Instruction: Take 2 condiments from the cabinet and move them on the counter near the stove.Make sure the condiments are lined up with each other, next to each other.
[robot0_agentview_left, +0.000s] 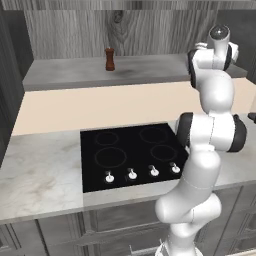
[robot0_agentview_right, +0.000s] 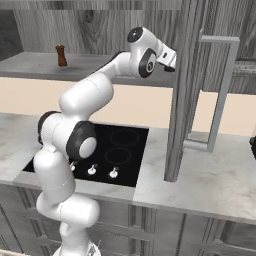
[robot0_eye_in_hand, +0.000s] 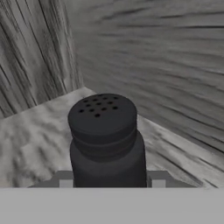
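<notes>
A black shaker (robot0_eye_in_hand: 105, 140) with a perforated cap stands upright on the cabinet's grey mottled shelf (robot0_eye_in_hand: 30, 135), close to the inner corner. My gripper (robot0_eye_in_hand: 111, 179) is shut on the black shaker, with a finger pressed against each side of its lower body. The reddish-brown wooden condiment (robot0_agentview_left: 110, 59) (robot0_agentview_right: 61, 55) stands alone further left on the shelf (robot0_agentview_left: 65, 72). My arm reaches up into the right part of the cabinet (robot0_agentview_right: 100, 20), and the hand (robot0_agentview_right: 167, 56) disappears behind the open door. The black stove (robot0_agentview_left: 130, 150) (robot0_agentview_right: 120, 145) lies below, set in the marbled counter (robot0_agentview_left: 40, 175) (robot0_agentview_right: 210, 175).
The open grey cabinet door (robot0_agentview_right: 182, 85) with a long bar handle (robot0_agentview_right: 220, 90) stands out over the counter, right of the stove. A beige backsplash (robot0_agentview_left: 100, 105) separates counter and shelf. A dark object (robot0_agentview_right: 253, 147) sits at the far right edge.
</notes>
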